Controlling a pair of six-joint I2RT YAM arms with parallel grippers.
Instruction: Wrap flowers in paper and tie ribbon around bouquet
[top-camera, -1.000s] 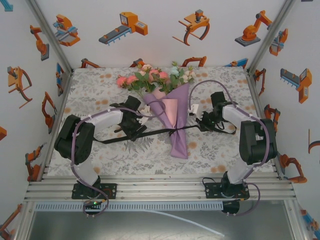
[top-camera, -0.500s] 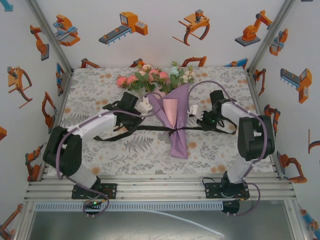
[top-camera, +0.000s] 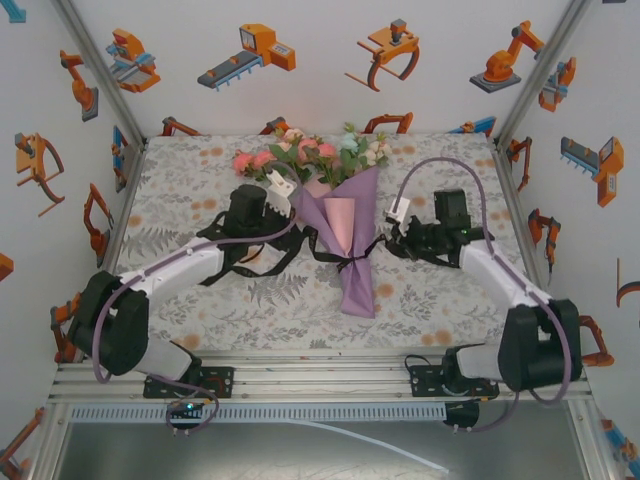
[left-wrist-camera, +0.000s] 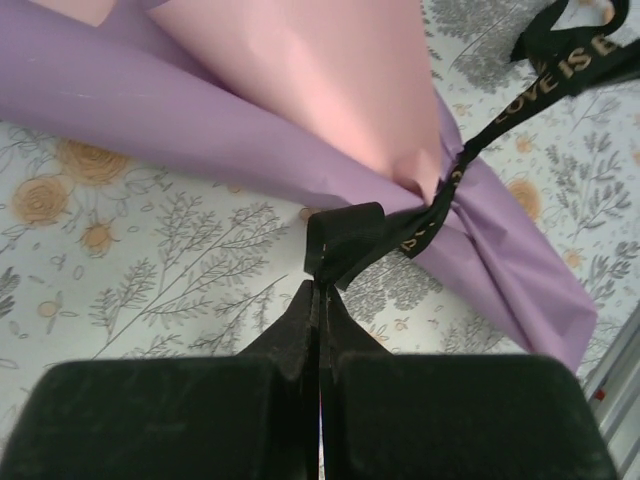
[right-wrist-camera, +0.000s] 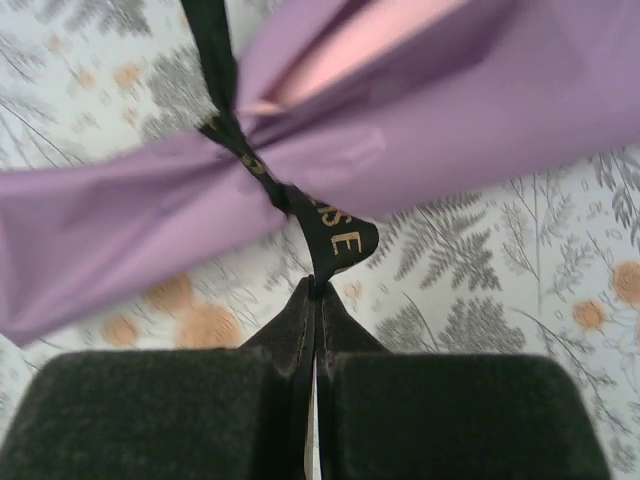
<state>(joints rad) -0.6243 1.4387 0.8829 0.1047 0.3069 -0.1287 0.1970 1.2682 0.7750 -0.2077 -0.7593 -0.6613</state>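
While two grippers (left-wrist-camera: 320, 288) (right-wrist-camera: 318, 284) pinch one ribbon (left-wrist-camera: 345, 240), one bouquet (top-camera: 345, 240) (purple-wrapped) lies between.

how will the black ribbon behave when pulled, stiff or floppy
Probably floppy: the ribbon folds into a soft loop at the left gripper. Likely thin, since it cinches the paper tightly. Pinched only at a fold by the right gripper, it may slip.

In the top view, the paper (top-camera: 358, 288) hides the stalks of the flowers (top-camera: 305, 152). In the left wrist view, the right edge cuts the ribbon (left-wrist-camera: 500, 115) lettering off after "LOVE IS E". In the right wrist view, paper and ribbon are blurred.
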